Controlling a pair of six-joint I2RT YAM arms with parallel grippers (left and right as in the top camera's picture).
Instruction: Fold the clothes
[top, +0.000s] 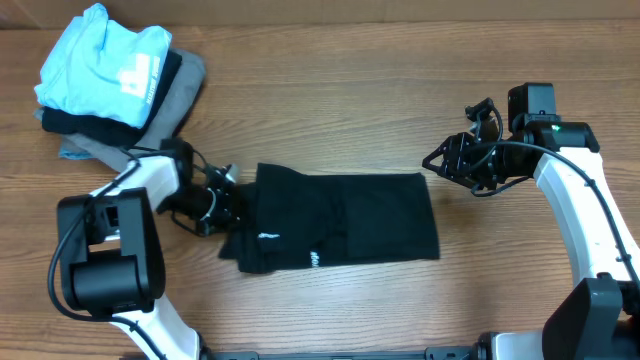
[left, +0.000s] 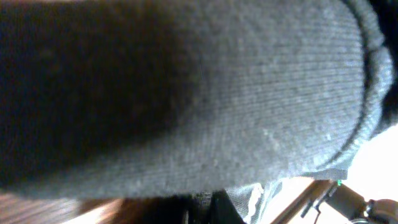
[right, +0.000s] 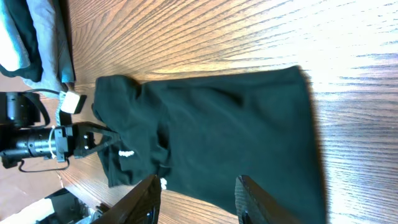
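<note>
The clothes, a black polo shirt (top: 340, 220), lie folded into a wide band in the middle of the wooden table, with a small white logo (top: 268, 237) near the left end. My left gripper (top: 228, 205) is at the shirt's left edge, shut on the fabric. In the left wrist view the dark knit cloth (left: 186, 93) fills nearly the whole frame and hides most of the fingers. My right gripper (top: 437, 160) hovers off the shirt's far right corner, open. Its two fingers (right: 148, 200) frame the shirt (right: 230, 130) below, with nothing between them.
A pile of folded garments sits at the back left corner, a light blue shirt (top: 105, 60) on top of a grey one (top: 182, 88). It lies close behind my left arm (top: 110, 240). Bare wood surrounds the black shirt.
</note>
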